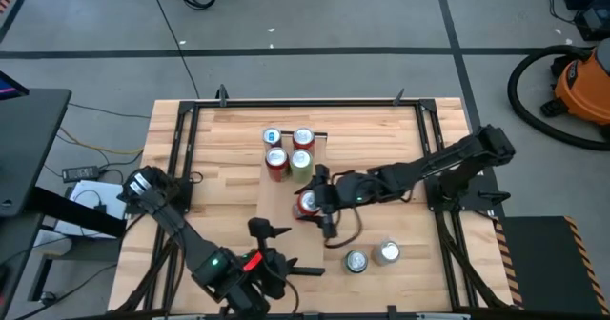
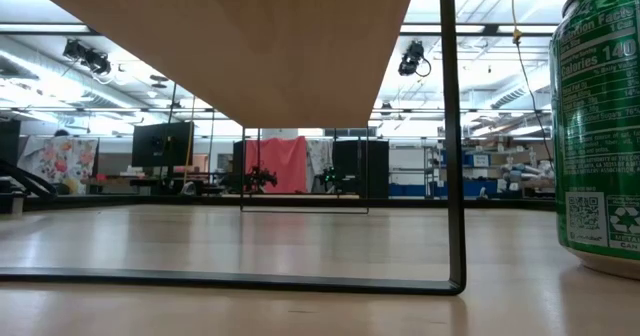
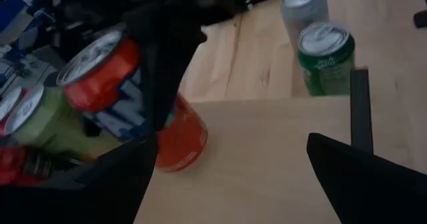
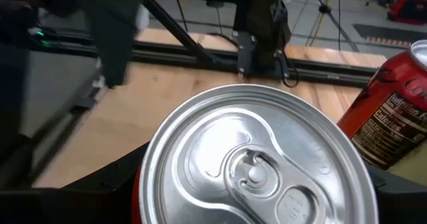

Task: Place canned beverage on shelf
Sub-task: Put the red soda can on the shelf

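Right tool (image 1: pixel 315 204) around red can (image 1: pixel 307 202)

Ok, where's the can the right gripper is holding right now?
High view: the red can sits in the right gripper over the shelf, table centre, just nearer the arms' bases than the four-can cluster.

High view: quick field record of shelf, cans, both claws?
shelf: light wood plank, four cans grouped at its far end
held can: red can, upright in right claw, over the shelf's right edge
table cans: two silver-topped cans on the tabletop, right of shelf
left claw: open, empty, near front table edge
right claw: shut on red can
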Robot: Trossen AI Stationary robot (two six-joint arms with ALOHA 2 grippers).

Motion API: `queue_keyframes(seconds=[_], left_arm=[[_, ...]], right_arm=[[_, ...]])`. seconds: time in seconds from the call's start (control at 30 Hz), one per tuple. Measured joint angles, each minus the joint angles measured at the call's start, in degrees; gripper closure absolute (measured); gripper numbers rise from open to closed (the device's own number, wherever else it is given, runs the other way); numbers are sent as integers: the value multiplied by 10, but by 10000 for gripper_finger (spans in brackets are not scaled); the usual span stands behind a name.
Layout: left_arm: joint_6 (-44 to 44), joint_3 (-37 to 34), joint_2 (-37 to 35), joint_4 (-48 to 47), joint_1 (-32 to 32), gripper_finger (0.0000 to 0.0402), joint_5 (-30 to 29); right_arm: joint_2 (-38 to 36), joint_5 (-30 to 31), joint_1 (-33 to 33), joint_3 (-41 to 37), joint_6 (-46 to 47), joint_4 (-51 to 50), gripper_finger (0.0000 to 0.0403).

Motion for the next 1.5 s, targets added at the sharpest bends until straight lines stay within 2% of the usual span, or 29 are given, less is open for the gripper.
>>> queue_keyframes(seconds=[0.2,0.6,1.13,1.5], left_arm=[[-36,0,1,-23,-8,6,-6],[-55,0,1,-31,-4,6,3],[-97,1,-7,-30,-10,6,82],[-99,1,-11,-37,-7,6,88]], right_arm=[[45,-24,-17,44,0,-23,89],[38,-32,-26,45,-4,-50,89],[38,-37,-26,45,13,-57,88],[39,-39,-29,42,-2,-61,34]])
